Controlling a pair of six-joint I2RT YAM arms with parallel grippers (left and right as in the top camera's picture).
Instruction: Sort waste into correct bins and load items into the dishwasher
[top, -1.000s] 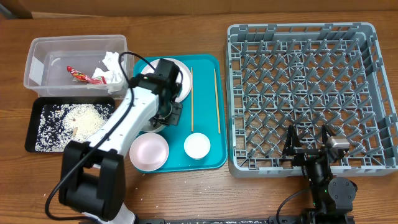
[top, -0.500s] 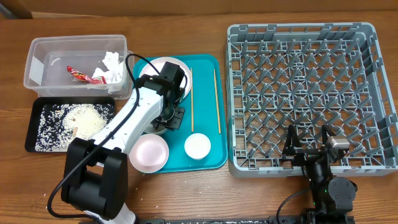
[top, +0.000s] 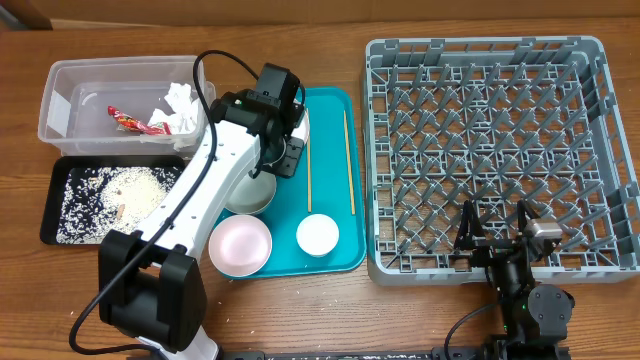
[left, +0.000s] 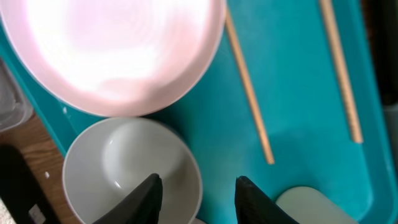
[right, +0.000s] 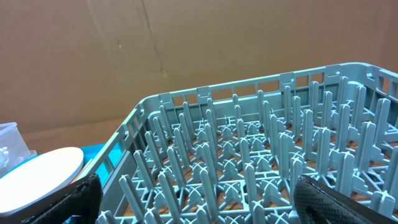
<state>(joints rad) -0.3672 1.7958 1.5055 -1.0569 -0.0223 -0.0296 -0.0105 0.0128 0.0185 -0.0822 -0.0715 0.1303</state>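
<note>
1. Overhead: the left gripper (top: 284, 160) hangs over the teal tray (top: 330, 180) with its jaws apart. It sits between the large white plate (top: 303, 125), mostly hidden under the arm, and the whitish bowl (top: 250, 195). The two chopsticks (top: 309, 165) lie just to its right, with bare tray between them. The small white cup (top: 317, 234) and the pink plate (top: 240, 246) sit along the tray's near edge. The clear tub (top: 60, 75) holds napkins (top: 180, 100) and a red wrapper (top: 125, 120). The black tray (top: 46, 205) holds rice grains (top: 140, 188). The right gripper (top: 497, 240) rests at the near edge of the dish rack (top: 480, 45), fingers apart.
2. Left wrist: the left gripper (left: 199, 199) straddles the bowl's (left: 124, 168) right rim, one fingertip (left: 149, 190) over the bowl's inside and the other over bare teal. Whether they touch cannot be told. The large white plate (left: 112, 50), pinkish in this light, fills the upper left, its edge close to the bowl. The chopsticks (left: 249, 93) run alongside at right, apart from each other. The cup (left: 317, 205) peeks in at the bottom.
3. Right wrist: the right gripper (right: 199, 199) is spread wide and holds nothing. The rack's pegs (right: 249, 143) stand ahead. The plate's edge (right: 37, 171) shows at left, beyond the rack's wall.
</note>
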